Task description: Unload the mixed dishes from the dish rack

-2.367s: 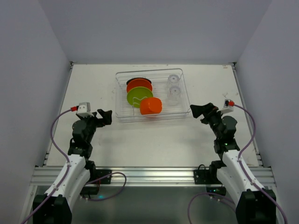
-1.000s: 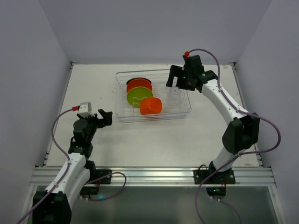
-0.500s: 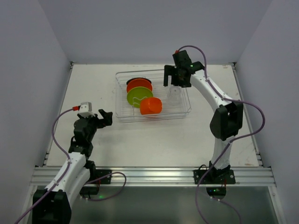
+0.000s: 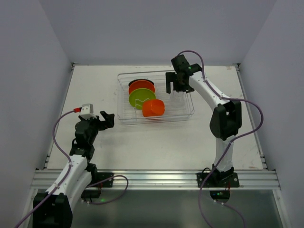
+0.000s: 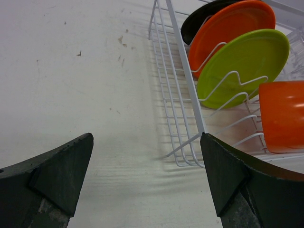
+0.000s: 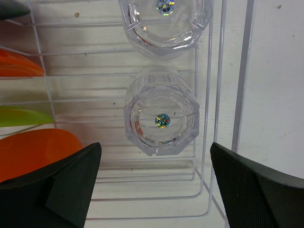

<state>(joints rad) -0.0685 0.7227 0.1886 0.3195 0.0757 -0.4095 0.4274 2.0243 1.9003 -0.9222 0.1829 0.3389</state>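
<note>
The dish rack point(image 4: 122, 119) stands at the back middle of the table. It holds black point(image 4: 134, 82), orange point(image 4: 141, 87) and lime green point(image 4: 140, 98) plates on edge and an orange cup point(image 4: 153, 108) on its side. My right gripper point(image 4: 178, 87) is open above the rack's right end. In the right wrist view it point(image 6: 155, 148) hangs over the nearer of two upturned clear glass cups point(image 6: 161, 119), with the other cup point(image 6: 164, 19) beyond; it touches neither. My left gripper point(image 4: 105, 118) is open and empty, left of the rack point(image 5: 186, 90), low over the table.
The white table top point(image 4: 156, 142) runs around the rack, with raised rails at its left and right edges and a metal rail along the near edge. Grey walls close in the sides and back. The right arm arches over the table's right half.
My right arm has swung from the table's near right up and over the rack's right end, and now hangs above the glass cups. The left arm has barely moved.
</note>
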